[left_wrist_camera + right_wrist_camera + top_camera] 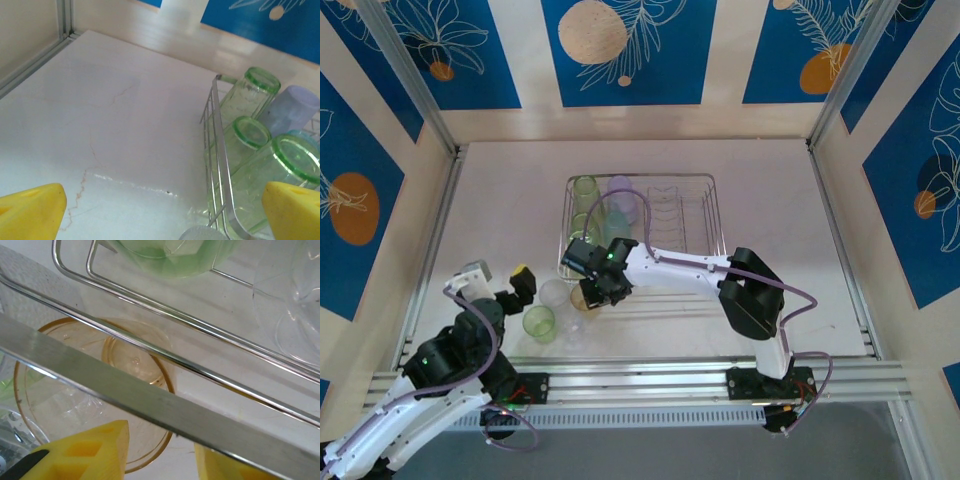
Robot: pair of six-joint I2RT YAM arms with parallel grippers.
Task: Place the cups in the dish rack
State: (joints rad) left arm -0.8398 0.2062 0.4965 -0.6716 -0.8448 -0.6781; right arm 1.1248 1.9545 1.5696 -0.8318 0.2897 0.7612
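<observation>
Top external: right arm stretches left, right claw (592, 290) at the amber cup (127, 365), grip unclear; left claw (500, 277) wide open.

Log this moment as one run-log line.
left gripper: open, empty, facing dish rack | right gripper: at amber cup by rack rim, grip unclear | green cup: on table

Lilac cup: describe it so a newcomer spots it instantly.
Find the wire dish rack mid-table. At its left end, along the far edge, just right of the corner green cup, sits the lilac cup. It is the only pale purple one; its neighbours are green or teal.
</observation>
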